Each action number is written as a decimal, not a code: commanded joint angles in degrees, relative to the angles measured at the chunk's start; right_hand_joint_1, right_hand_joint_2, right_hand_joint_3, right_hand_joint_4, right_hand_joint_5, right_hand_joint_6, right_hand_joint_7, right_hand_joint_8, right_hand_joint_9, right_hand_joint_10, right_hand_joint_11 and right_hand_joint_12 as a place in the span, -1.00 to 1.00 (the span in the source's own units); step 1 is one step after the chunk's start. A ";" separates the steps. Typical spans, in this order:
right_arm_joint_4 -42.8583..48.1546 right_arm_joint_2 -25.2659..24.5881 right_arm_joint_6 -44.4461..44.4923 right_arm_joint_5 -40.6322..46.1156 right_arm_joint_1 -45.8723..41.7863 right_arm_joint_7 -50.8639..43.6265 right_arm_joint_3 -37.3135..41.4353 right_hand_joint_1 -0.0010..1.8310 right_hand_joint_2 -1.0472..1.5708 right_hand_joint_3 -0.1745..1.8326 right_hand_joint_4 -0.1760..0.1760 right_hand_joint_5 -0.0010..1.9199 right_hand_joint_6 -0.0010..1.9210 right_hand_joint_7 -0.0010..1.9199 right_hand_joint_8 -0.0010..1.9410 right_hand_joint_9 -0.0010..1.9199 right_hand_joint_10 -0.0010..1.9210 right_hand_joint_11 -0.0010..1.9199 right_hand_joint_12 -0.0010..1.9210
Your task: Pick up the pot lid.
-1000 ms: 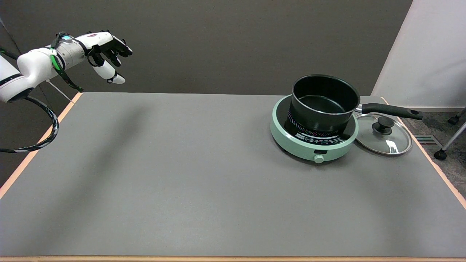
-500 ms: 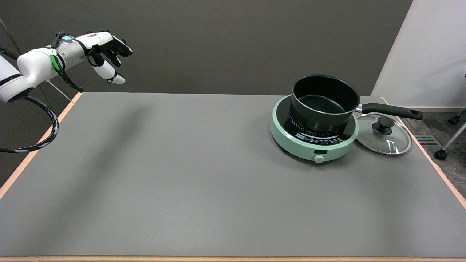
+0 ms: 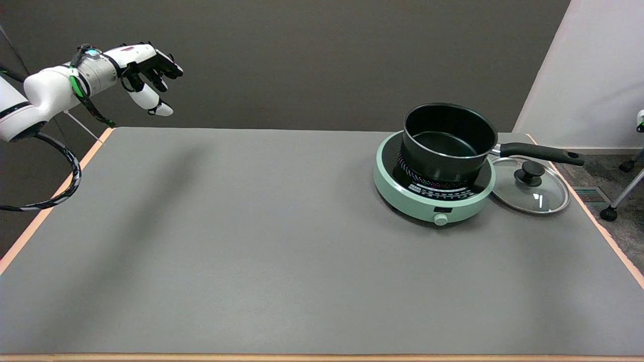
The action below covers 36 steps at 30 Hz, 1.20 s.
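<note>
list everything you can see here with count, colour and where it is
pot lid: 1, clear glass with metal rim and black knob, flat on the table right of the cooker, under the pot's handle
pot: 1, black, open, on the cooker, handle pointing right
induction cooker: 1, pale green with black top, far right part of the table
table: 1, grey top with light wood edge, fills most of the view
chair or stand legs with castors: a few, dark, on the floor at the right edge
left hand: 1, black and white, in the air at upper left, holding nothing
right hand: only a fingertip in view, at the far right edge
</note>
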 commanded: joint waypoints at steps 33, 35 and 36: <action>1.82 0.88 6.31 -13.15 -0.37 1.74 -20.77 -0.15 0.16 0.19 0.37 -0.79 -0.86 -0.77 -0.86 -0.69 -0.80 -0.76 -0.47; 2.39 0.45 6.31 -13.15 -1.74 1.98 -19.90 -0.15 0.16 0.19 0.37 -0.79 -0.86 -0.77 -0.86 -0.69 -0.80 -0.75 -0.47; 2.73 0.27 6.31 -13.15 -2.39 1.98 -19.41 -0.15 0.15 0.19 0.37 -0.79 -0.86 -0.77 -0.86 -0.69 -0.80 -0.75 -0.47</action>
